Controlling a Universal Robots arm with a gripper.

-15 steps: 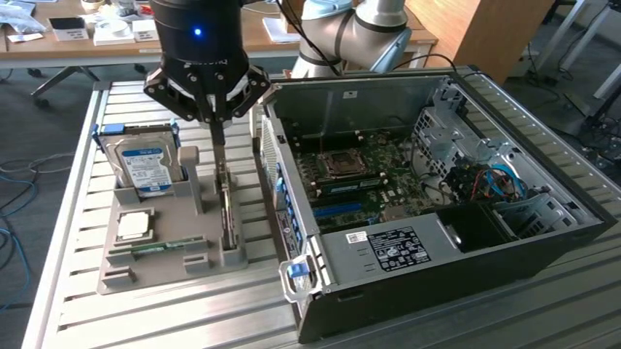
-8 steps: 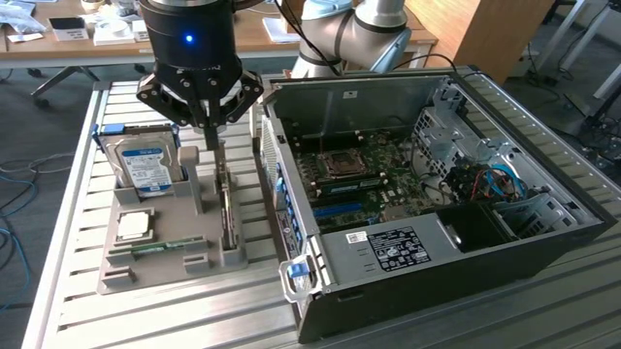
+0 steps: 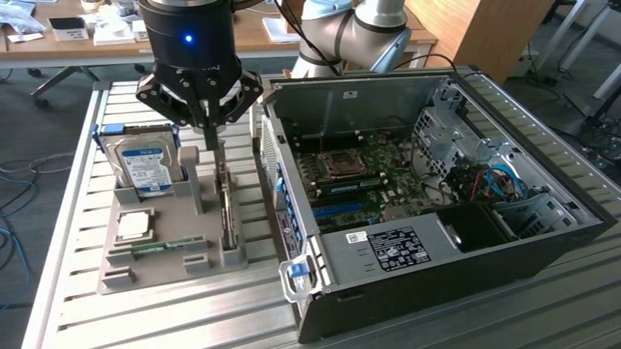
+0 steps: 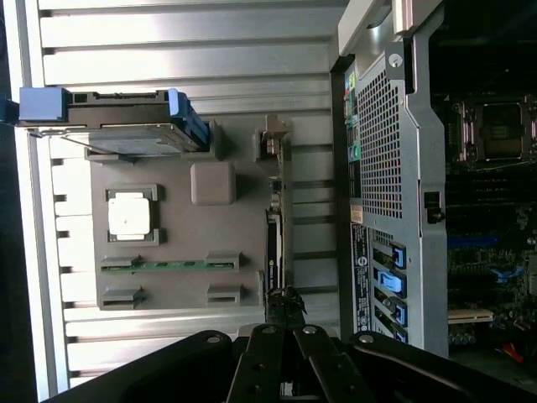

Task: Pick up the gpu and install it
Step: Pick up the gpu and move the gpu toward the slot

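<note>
While claw (image 3: 209, 132) on gpu (image 4: 273, 248), ribbed tabletop (image 3: 194, 313), office desks (image 3: 29, 47)

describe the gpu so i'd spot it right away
A grey tray sits at the exterior view's left of the open computer case. The gpu stands on edge along its side nearest the case, far thinner than the blue-labelled drive.

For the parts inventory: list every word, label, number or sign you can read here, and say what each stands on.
No text here can be read.
Hard drive: blue label, print too small to read.
Power supply: black label with white print, too small to read.
Small white sticker beside that label: unreadable.
White sticker on the case wall: unreadable.
</note>
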